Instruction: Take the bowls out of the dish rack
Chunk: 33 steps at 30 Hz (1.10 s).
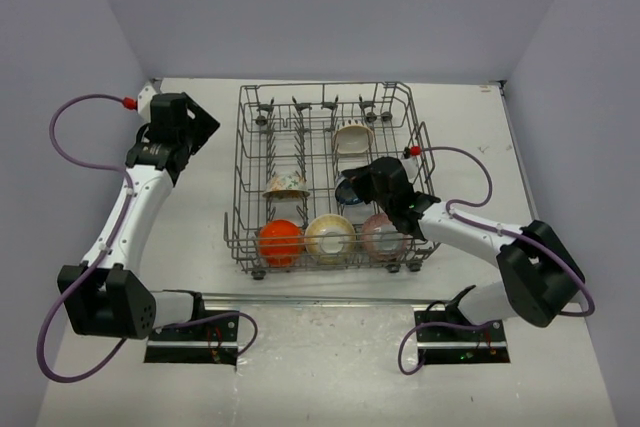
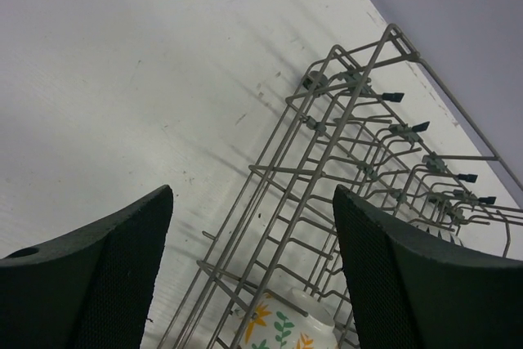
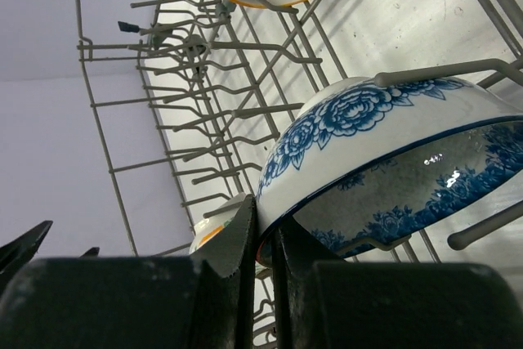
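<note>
The grey wire dish rack [image 1: 243, 147] stands mid-table. Along its front row sit an orange bowl [image 1: 281, 240], a cream-yellow bowl [image 1: 330, 235] and a pink bowl [image 1: 383, 235]. A floral white bowl [image 1: 285, 185] lies mid-rack, and a whitish yellow-rimmed bowl [image 1: 353, 137] leans further back. My right gripper [image 1: 358, 187] reaches into the rack. In the right wrist view it [image 3: 263, 222] is shut on the rim of the blue-and-white bowl [image 3: 359, 136], which rests tilted on the tines. My left gripper [image 1: 195, 127] is open and empty, over the table left of the rack.
The left wrist view looks past the open fingers at the rack's far left corner [image 2: 351, 63] and the floral bowl [image 2: 286, 328] inside. Bare white table [image 1: 190, 227] lies left of the rack. Grey walls close in the back and sides.
</note>
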{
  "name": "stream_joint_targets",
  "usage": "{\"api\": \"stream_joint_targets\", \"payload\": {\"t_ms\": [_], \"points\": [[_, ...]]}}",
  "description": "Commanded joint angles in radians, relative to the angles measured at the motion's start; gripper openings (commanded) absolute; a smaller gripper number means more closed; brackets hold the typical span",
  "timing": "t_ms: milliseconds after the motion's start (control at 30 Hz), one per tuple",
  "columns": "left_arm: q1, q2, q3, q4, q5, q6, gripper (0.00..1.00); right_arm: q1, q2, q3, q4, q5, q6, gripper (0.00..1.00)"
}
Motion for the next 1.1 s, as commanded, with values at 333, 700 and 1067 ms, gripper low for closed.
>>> {"api": "stream_joint_targets", "payload": {"t_ms": [333, 700, 1067], "points": [[0.009, 0.061, 0.001, -0.034, -0.001, 0.057, 0.73, 0.001, -0.066, -0.034, 0.339, 0.007, -0.14, 0.0], [0.009, 0.088, -0.005, -0.057, 0.003, 0.07, 0.69, 0.001, -0.141, 0.055, 0.279, 0.012, -0.278, 0.0], [0.009, 0.085, -0.013, -0.04, 0.032, 0.067, 0.7, 0.0, -0.086, 0.23, 0.188, -0.054, -0.3, 0.0]]}}
